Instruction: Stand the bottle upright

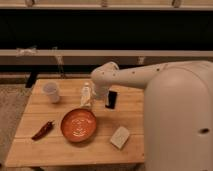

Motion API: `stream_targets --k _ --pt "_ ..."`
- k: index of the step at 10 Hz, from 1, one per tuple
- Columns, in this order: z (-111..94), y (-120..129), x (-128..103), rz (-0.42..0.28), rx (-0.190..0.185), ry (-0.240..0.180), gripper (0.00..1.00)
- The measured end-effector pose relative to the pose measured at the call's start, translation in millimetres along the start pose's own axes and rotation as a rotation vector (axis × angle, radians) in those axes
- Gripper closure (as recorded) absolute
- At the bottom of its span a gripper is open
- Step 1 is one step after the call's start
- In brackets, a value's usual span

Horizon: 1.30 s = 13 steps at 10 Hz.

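Gripper fingers are seen spread wide, with nothing held between them, hanging low over the middle of the wooden table. The bottle is found just beside the gripper, at its 9 o'clock, and appears apart from it. The bottle is lying on its side with the white cap toward the back. A white cup is placed at the bottle's 9 o'clock, well apart. An orange bowl lies near the bottle at its 6 o'clock. A red chili pepper is set at the bowl's 9 o'clock, and a pale sponge at its 4 o'clock.

The uprighting itself is judged to be still ahead, and the step in hand is taken to be the reach for the bottle. For the next move, the gripper should be moved on toward 9 o'clock, to the bottle. No careless sweep should be allowed, since a light bottle of this kind would be rolled easily by a brush from the fingers or the arm.
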<state>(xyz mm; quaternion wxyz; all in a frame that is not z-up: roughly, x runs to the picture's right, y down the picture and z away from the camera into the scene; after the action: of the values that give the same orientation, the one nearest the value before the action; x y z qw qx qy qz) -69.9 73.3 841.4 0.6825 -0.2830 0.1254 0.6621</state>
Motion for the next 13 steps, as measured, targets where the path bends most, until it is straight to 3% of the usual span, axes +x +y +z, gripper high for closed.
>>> stream_targets --k 5,6,9,11,12,13 --pt "54.2 43.9 -80.0 -0.107 0.091 -0.057 0.20" --pt "68.8 40.0 -91.4 -0.128 0.116 -0.060 0.20" --pt "98.5 26.9 -117.8 -0.141 0.140 -0.058 0.20" --pt "108.1 26.9 -122.4 -0.140 0.142 -0.044 0.30" --pt "110.4 24.0 -124.0 -0.133 0.139 -0.036 0.44" --pt "109.7 21.9 -124.4 -0.128 0.135 -0.034 0.51"
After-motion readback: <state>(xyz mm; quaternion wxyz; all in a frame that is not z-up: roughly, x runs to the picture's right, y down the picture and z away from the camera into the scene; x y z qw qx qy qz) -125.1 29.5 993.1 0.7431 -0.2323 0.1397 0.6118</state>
